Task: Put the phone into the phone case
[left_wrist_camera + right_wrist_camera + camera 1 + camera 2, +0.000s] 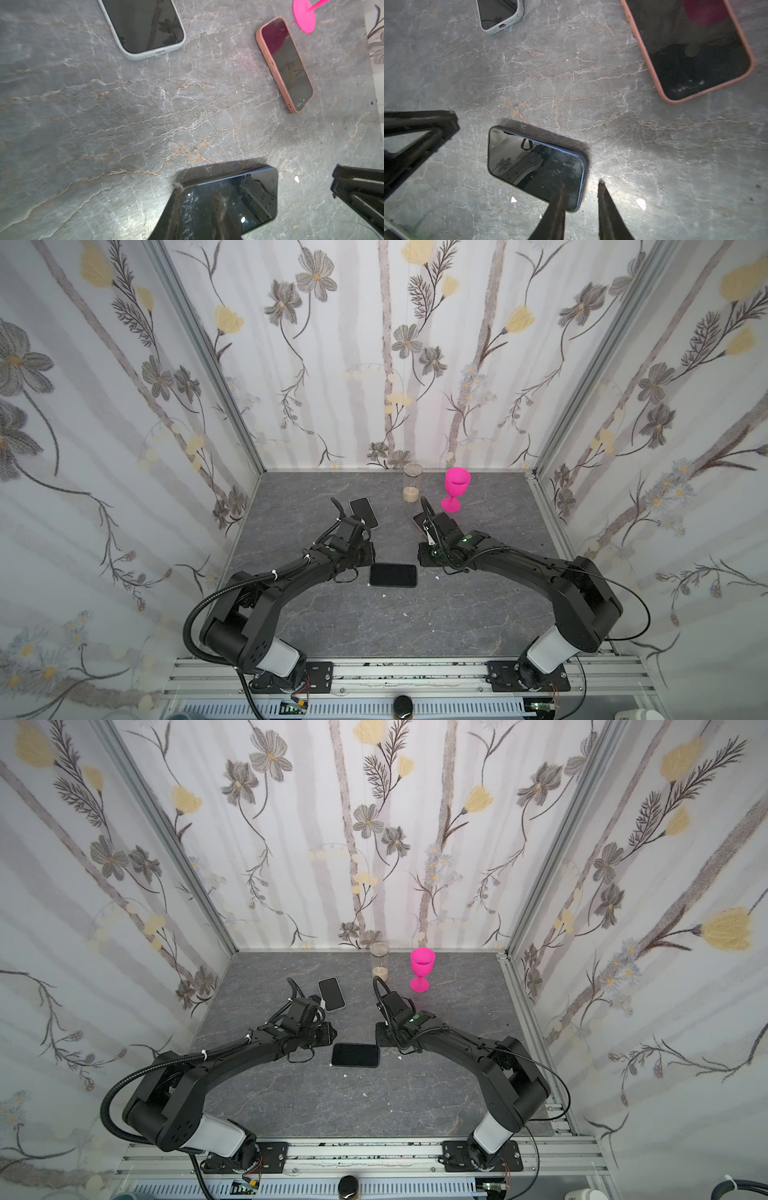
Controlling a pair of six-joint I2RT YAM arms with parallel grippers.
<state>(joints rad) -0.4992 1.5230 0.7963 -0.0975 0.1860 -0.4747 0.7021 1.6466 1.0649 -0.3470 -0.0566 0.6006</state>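
Phone lies flat mid-desk betw. both arms, screen up, and sits inside the dark phone case. Blue edge shows along one long side, so I judge it not fully seated there. Left gripper is narrowly open, tips over phone's end, holding nothing. Right gripper is also slightly open, straddling a corner, nothing held. Left to do, I reckon: press that edge in.

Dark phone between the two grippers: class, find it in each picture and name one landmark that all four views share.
Top view: dark phone just below the picture's centre.
Top view: dark phone at the same height, slightly further left.
Left wrist view: nearest the camera, partly behind the left gripper.
Right wrist view: lower left of centre, at the right gripper.
Shared landmark: the pale-cased phone, in all four views.
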